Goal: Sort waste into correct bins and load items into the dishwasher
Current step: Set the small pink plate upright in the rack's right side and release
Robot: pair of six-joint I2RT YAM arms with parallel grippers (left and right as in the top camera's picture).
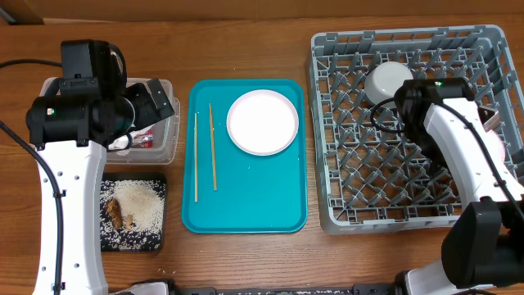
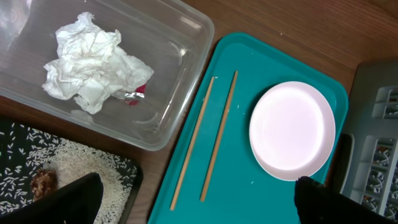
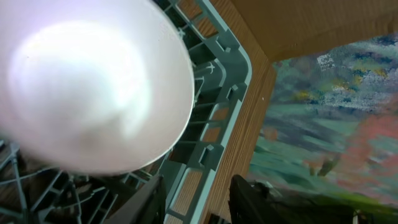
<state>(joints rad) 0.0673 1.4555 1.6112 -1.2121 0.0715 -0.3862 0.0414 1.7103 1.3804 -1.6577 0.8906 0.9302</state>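
White bowl (image 1: 386, 80) sits in the grey rack (image 1: 360, 164), at the far left corner among the pegs; which way it faces I cannot tell. Right gripper (image 3: 196, 193) is just beside a pink bowl at the rack wall, with its fingers apart by a modest gap. Only rack rim and wood show between them (nothing clamped). Plate (image 1: 262, 121) lies flat on the teal tray (image 1: 254, 197), in its far right part. The chopsticks (image 1: 213, 147) lie side by side but not touching on the tray's left part, clear of the plate. Left of the teal tray is the clear tub (image 2: 180, 68), which holds the crumpled napkin (image 2: 93, 62) with the red wrapper (image 2: 138, 92) touching its edge. Left gripper (image 2: 198, 180) hangs above the tub and tray edge, fingers spread wide and empty. Nearer the robot, the black tray (image 1: 155, 238) carries rice (image 1: 139, 201) and a brown scrap (image 1: 115, 213). Everything rests on the wooden table (image 1: 246, 262).
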